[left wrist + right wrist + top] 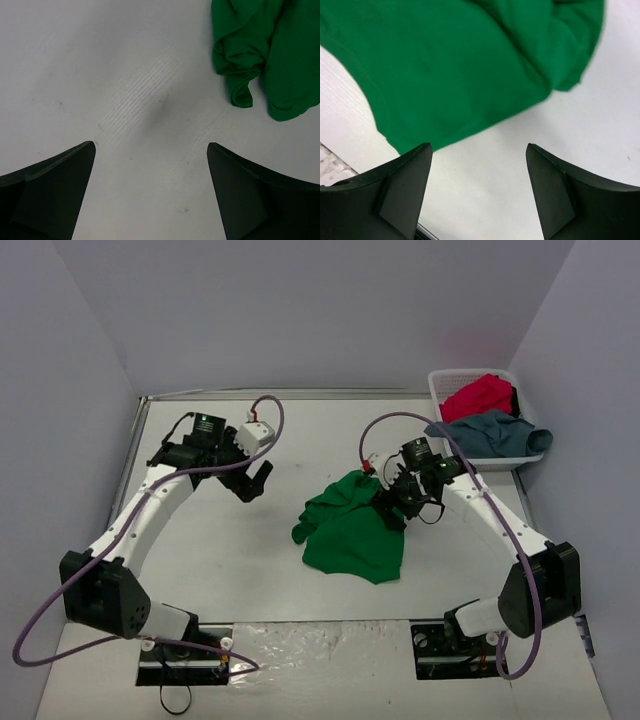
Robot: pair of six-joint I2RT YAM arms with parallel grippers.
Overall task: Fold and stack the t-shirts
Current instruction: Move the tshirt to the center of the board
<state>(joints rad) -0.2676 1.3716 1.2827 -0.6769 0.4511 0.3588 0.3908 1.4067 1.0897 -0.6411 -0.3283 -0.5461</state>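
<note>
Right gripper (477, 147), jaws apart and holding nothing, sits over the table (600, 125) just short of the green shirt (445, 65). Left gripper (150, 145) hovers wide open, the green shirt ahead to its right. 2 more, red shirt (478, 395) and blue shirt (495, 432), lie in the basket (436, 378).

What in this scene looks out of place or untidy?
The green t-shirt lies crumpled on the table, not spread flat. The grey-blue t-shirt spills over the near rim of the white basket, with part of it hanging outside. Nothing looks damaged.
</note>
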